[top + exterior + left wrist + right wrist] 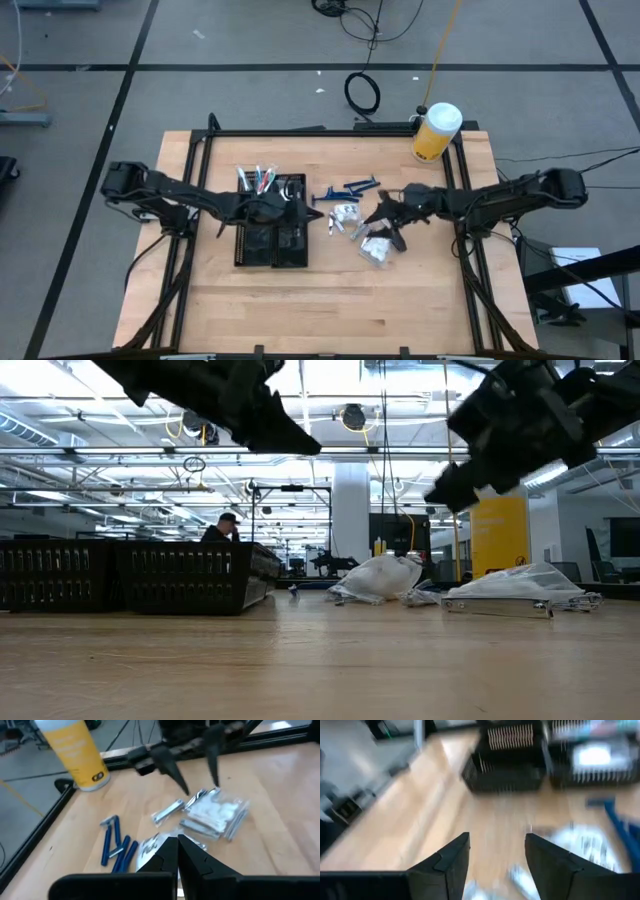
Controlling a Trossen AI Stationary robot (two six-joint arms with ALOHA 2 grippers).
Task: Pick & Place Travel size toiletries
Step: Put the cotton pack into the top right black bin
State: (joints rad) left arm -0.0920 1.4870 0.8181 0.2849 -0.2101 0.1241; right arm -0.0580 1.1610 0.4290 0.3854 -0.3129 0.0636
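Loose clear-and-white plastic packets (378, 250) heaped on the light wooden table (420, 310), right of the black mesh four-compartment tray (272, 245), well apart from it. More crinkled silvery packets (344, 215) between that heap and the tray, nearer the heap. Blue plastic razors (350, 189) just beyond the silvery packets, on the far side from the camera edge, lying flat and roughly parallel. Thin white, green and pink sticks (258, 180) standing in the tray's far-left compartment, leaning. Same packets seen from table level as white crumpled mounds (385, 578) and a flat clear bag (520, 585), right of the tray wall (190, 575).

Right gripper (385, 212) hovering over the packet heap, right of the tray, fingers (450, 862) spread apart with bare gap between, nothing held; wood and blurred packets visible through the gap. Left gripper (268, 208) over the tray's far half, fingers (165, 862) pressed tight together, nothing seen between them; from its wrist view razors (114, 847) and packets (215, 812) lie ahead on the wood.

Big yellow jar with white lid (436, 132) upright at the table's far-right corner, well away from the tray. Person in dark cap (222, 528) in the room behind the tray.
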